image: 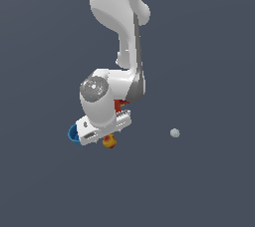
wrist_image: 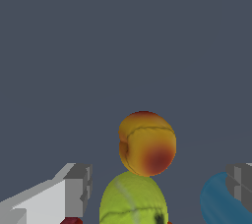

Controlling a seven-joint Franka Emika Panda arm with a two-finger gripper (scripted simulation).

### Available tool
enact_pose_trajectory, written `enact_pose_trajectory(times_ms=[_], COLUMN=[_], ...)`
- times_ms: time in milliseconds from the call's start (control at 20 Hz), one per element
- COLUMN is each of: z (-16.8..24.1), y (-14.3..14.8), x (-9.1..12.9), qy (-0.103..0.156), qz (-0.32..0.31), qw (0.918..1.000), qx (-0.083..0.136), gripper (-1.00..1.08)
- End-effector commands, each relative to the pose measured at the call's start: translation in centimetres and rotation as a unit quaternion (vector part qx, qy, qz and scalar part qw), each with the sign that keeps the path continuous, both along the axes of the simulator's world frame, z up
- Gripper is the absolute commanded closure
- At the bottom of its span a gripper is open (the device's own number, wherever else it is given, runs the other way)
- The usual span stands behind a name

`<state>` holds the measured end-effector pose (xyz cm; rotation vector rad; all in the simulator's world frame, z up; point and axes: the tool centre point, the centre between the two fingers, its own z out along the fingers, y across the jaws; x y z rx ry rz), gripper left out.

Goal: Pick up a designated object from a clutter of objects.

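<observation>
1. Gripper (wrist_image: 157, 188): two grey finger pads (wrist_image: 78, 188) show in the wrist view, set wide apart, nothing held between them. Jaws stand open.
2. Tennis ball (wrist_image: 133, 201): yellow-green, felt-textured, nearest the wrist camera, lying between the pads and touching or just short of the fruit. Not the item wanted.
3. Blue cup (wrist_image: 216, 203): rim partly visible just beside the tennis ball, by the far pad; it also shows under the hand in the exterior view.
4. Designated fruit (wrist_image: 146, 143): small round ball, orange-yellow with red patches, directly beyond the tennis ball and ahead of the open jaws. In the exterior view it peeps out just beneath the hand.
   - Handling, by judgement: light, firm, smooth-skinned; likely to roll or squirt out if pinched off-centre.
   - Hold: across its widest middle, pads on opposite sides, clear of the tennis ball.
5. Red drill-like tool (image: 119, 105): only a sliver seen behind the hand, and by the left pad in the wrist view.
6. Small grey-white ball (image: 174, 133): well apart from the fruit, towards the exterior view's right.
</observation>
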<state>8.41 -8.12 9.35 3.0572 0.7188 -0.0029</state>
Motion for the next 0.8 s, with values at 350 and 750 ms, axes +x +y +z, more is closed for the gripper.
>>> enact_pose_trajectory(times_ms=[350,750], z=[-1.2,-4.9], y=[-0.1,0.0], x=[0.1,0.0], qy=[0.000,-0.001], qz=[0.008,0.010], qw=[1.0000,1.0000], qx=[0.001,0.001], gripper=[-0.92,-0.92])
